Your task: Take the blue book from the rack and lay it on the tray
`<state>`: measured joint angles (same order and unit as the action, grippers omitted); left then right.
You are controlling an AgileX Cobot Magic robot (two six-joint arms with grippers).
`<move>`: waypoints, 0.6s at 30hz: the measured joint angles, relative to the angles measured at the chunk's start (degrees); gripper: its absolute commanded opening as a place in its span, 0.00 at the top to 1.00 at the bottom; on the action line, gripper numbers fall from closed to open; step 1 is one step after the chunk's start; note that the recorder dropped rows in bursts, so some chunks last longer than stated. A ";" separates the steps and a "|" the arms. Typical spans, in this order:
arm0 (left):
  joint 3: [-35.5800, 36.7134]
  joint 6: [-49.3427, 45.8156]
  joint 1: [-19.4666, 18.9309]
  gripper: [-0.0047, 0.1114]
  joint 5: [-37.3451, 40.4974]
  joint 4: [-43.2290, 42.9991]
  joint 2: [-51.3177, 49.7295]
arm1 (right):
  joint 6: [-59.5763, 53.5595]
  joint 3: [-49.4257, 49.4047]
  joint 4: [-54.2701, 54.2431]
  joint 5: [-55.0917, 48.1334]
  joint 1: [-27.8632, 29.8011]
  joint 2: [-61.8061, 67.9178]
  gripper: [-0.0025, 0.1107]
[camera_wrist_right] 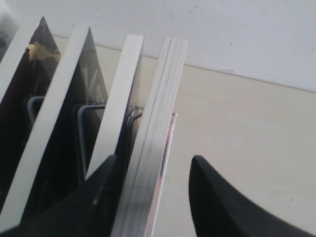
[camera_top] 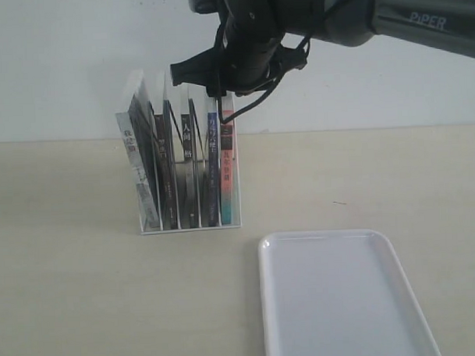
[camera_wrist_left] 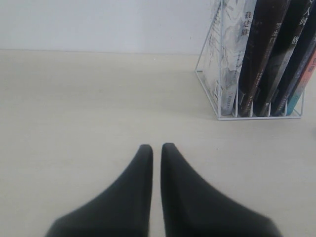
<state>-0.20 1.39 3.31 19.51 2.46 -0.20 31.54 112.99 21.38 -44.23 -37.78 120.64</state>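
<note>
Well clear of the rack (camera_top: 191,226), the left end effector (camera_wrist_left: 156,148) hung over the bench (camera_top: 61,270), fingers pressed together on nothing. The blue book (camera_top: 212,173) stood upright in the rack, second from its right end, with the right end effector (camera_wrist_right: 154,159) spread above the book tops there. The tray (camera_top: 335,299) lay off the rack's right front corner.

A pale beige table (camera_top: 70,293) carries the wire rack (camera_top: 191,226), standing toward its far edge, and the white tray (camera_top: 335,299), lying apart at its near edge.
</note>
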 measured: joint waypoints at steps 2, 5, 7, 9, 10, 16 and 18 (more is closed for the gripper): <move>0.00 0.00 0.00 0.91 0.00 0.00 0.00 | 0.00 0.00 0.00 -0.21 0.00 0.00 0.60; 0.00 0.00 0.00 0.91 0.00 0.00 0.00 | -0.23 0.00 0.00 -0.33 0.00 0.00 0.60; 0.00 0.00 0.00 0.91 0.00 0.00 0.00 | -0.32 0.00 -0.03 -0.33 0.00 0.00 0.64; 0.00 0.00 0.00 0.91 0.00 0.00 0.00 | -0.44 0.00 -0.41 -0.33 0.00 0.00 0.70; 0.00 0.00 0.00 0.91 0.00 0.00 0.00 | -0.70 0.00 -0.52 -0.33 0.00 0.00 0.74; 0.00 0.00 0.00 0.91 0.00 0.00 0.00 | -1.04 0.00 -1.31 -0.33 0.00 0.00 0.80; 0.00 0.00 0.00 0.91 0.00 0.00 0.00 | -1.04 0.00 -1.31 -0.33 0.00 0.00 0.80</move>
<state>-0.20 1.39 3.31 19.51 2.46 -0.20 30.50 112.99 20.07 -44.56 -37.78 120.64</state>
